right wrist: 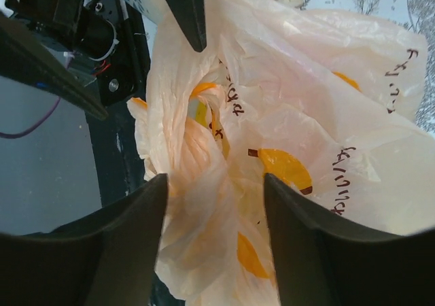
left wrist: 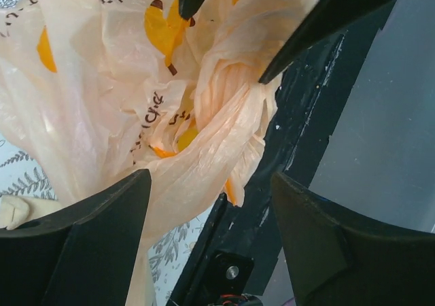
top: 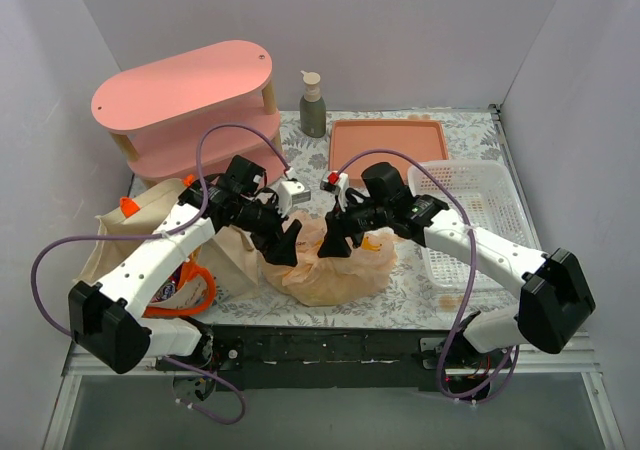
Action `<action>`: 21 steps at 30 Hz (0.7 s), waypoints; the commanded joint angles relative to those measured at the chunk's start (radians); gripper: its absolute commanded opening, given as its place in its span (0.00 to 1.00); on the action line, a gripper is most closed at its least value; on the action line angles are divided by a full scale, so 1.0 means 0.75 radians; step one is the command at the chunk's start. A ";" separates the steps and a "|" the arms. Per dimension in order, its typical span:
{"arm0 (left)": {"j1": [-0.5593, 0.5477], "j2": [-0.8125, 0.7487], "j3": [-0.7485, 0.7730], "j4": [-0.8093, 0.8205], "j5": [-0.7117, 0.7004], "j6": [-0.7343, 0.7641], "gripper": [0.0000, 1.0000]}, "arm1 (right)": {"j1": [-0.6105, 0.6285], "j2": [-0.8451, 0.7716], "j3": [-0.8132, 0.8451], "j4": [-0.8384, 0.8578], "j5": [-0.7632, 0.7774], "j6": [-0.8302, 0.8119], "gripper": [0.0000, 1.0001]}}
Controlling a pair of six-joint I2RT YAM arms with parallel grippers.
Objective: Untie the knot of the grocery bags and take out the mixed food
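Note:
The tan plastic bag (top: 332, 267) with brown print lies crumpled near the table's front edge, between both grippers. Its twisted, knotted neck shows in the left wrist view (left wrist: 221, 105) and the right wrist view (right wrist: 197, 146). My left gripper (top: 286, 242) is open, with bag film partly between its fingers (left wrist: 102, 224). My right gripper (top: 335, 238) is open and straddles the bag's neck (right wrist: 214, 207). The cream canvas tote (top: 145, 225) with orange handles (top: 203, 288) lies at the left, under my left arm. The food is hidden inside the bags.
A pink two-tier shelf (top: 190, 95) stands at the back left, and a grey pump bottle (top: 313, 105) beside it. A pink tray (top: 388, 145) lies at the back middle. A white mesh basket (top: 470, 210) sits at the right under my right arm. The black front rail (top: 330, 335) is close below the bag.

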 commanded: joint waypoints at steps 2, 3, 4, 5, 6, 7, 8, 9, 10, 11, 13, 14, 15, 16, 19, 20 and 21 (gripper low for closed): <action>-0.046 -0.038 -0.061 0.132 -0.001 -0.002 0.66 | 0.009 0.041 0.011 0.025 0.032 0.048 0.54; -0.049 -0.038 -0.067 0.147 -0.028 -0.006 0.64 | 0.009 0.041 0.020 0.021 0.050 0.052 0.45; -0.049 -0.034 -0.071 0.167 -0.046 -0.030 0.57 | 0.009 0.043 0.026 0.009 0.065 0.041 0.41; -0.049 -0.038 -0.075 0.216 -0.067 -0.049 0.51 | 0.009 0.041 0.032 0.003 0.079 0.029 0.33; -0.049 -0.036 -0.087 0.239 -0.081 -0.063 0.47 | 0.007 0.037 0.048 -0.001 0.089 0.011 0.31; -0.049 -0.036 -0.089 0.261 -0.109 -0.077 0.43 | 0.009 0.030 0.060 -0.009 0.104 -0.003 0.28; -0.047 -0.032 -0.090 0.302 -0.138 -0.124 0.32 | 0.009 0.024 0.073 -0.014 0.148 -0.038 0.16; -0.046 -0.015 -0.090 0.321 -0.167 -0.141 0.26 | 0.007 0.020 0.107 -0.016 0.177 -0.038 0.08; -0.046 -0.007 -0.090 0.337 -0.210 -0.151 0.19 | 0.001 0.016 0.126 -0.018 0.202 -0.089 0.01; -0.044 -0.001 -0.085 0.355 -0.232 -0.151 0.09 | -0.006 0.018 0.146 -0.024 0.230 -0.130 0.01; -0.040 0.017 -0.059 0.370 -0.283 -0.151 0.00 | -0.040 0.026 0.226 -0.042 0.232 -0.161 0.01; -0.030 0.024 -0.045 0.376 -0.324 -0.153 0.00 | -0.051 0.028 0.259 -0.069 0.235 -0.183 0.01; -0.024 0.028 -0.022 0.374 -0.343 -0.149 0.00 | -0.063 0.030 0.285 -0.075 0.239 -0.196 0.01; -0.020 0.028 0.029 0.372 -0.365 -0.147 0.00 | -0.087 0.026 0.334 -0.085 0.247 -0.204 0.01; 0.021 0.003 0.143 0.374 -0.476 -0.167 0.00 | -0.126 -0.006 0.394 -0.110 0.263 -0.237 0.01; 0.059 -0.027 0.168 0.374 -0.500 -0.173 0.00 | -0.132 -0.021 0.420 -0.114 0.285 -0.245 0.01; 0.084 -0.048 0.186 0.370 -0.537 -0.182 0.00 | -0.136 -0.037 0.431 -0.128 0.294 -0.261 0.01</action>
